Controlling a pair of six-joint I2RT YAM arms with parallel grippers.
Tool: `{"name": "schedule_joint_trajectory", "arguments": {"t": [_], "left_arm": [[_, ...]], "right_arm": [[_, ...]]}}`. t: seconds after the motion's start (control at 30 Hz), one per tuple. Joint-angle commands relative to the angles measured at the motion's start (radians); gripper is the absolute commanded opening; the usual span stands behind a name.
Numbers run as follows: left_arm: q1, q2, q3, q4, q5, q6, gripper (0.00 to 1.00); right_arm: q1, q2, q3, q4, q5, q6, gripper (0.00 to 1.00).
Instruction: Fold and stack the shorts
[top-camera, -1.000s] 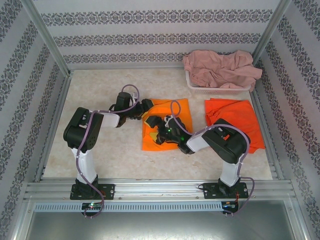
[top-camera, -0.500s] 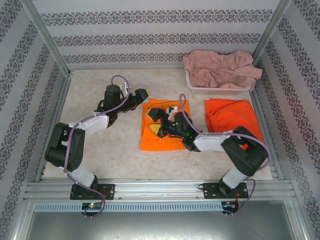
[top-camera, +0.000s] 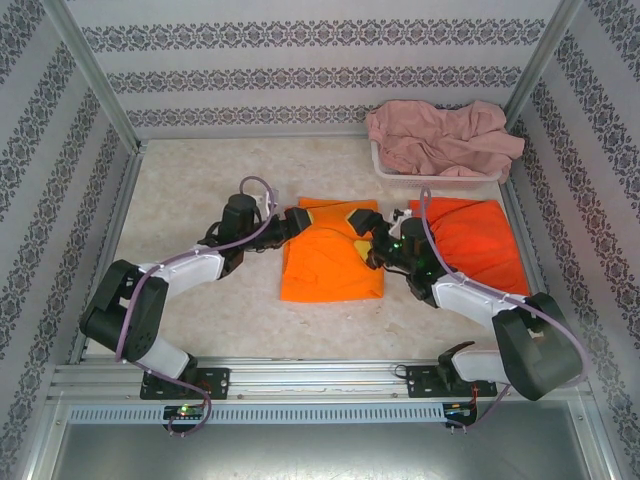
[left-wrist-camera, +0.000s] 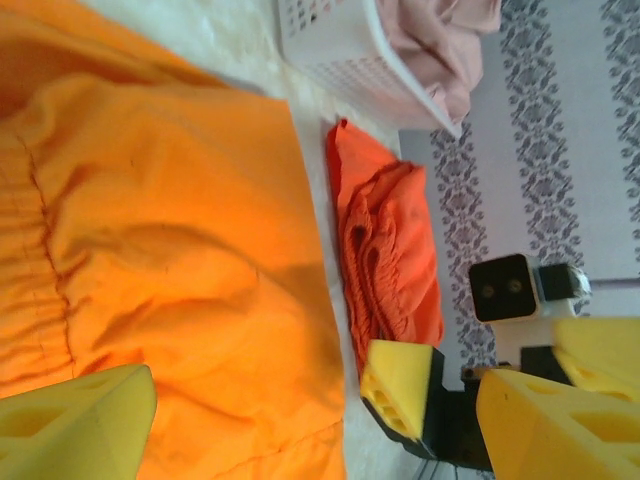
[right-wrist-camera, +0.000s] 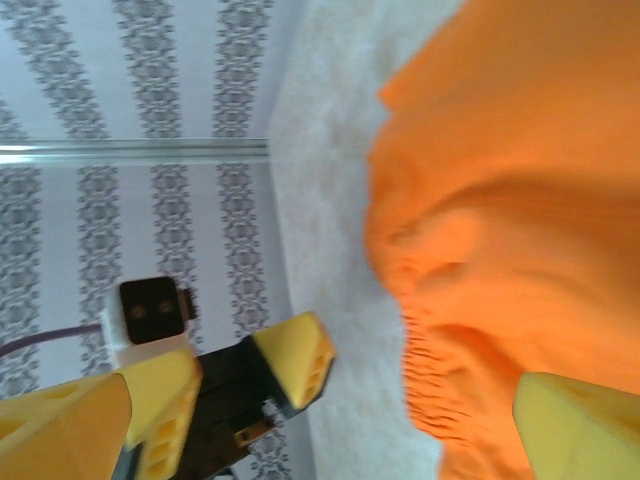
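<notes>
Top external view: the orange shorts (top-camera: 330, 268) now lie flat and squared at table centre. Left gripper (top-camera: 297, 222) and right gripper (top-camera: 366, 240) have drawn to opposite edges, jaws spread and empty. Stacking with the second orange pair (top-camera: 470, 245) likely follows.
</notes>
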Motion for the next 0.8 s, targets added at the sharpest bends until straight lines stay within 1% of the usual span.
{"name": "schedule_joint_trajectory", "arguments": {"t": [0.0,0.2,0.3,0.4,0.53,0.6,0.77], "left_arm": [[-0.035,0.025,-0.049,0.081,-0.037,-0.037,0.84],[-0.081,0.13,-0.168,0.259,-0.05,-0.102,0.83],[-0.08,0.167,-0.229,0.3,-0.069,-0.091,0.83],[-0.075,0.185,-0.249,0.237,-0.098,-0.032,0.83],[-0.057,0.181,-0.27,0.207,-0.107,0.001,0.83],[-0.046,0.157,-0.274,0.17,-0.111,0.019,0.83],[-0.037,0.056,-0.249,-0.018,-0.145,0.107,0.84]], "right_arm": [[-0.013,-0.008,-0.054,-0.032,-0.052,-0.038,0.98],[-0.027,0.039,-0.138,-0.018,-0.072,-0.063,0.98],[-0.043,0.053,-0.169,-0.009,-0.083,-0.074,0.98],[-0.06,0.054,-0.189,-0.02,-0.09,-0.093,0.98],[-0.086,0.057,-0.196,-0.034,-0.131,-0.118,0.98],[-0.102,0.051,-0.194,-0.046,-0.157,-0.131,0.98],[-0.141,0.01,-0.152,-0.143,-0.204,-0.203,0.98]]}}
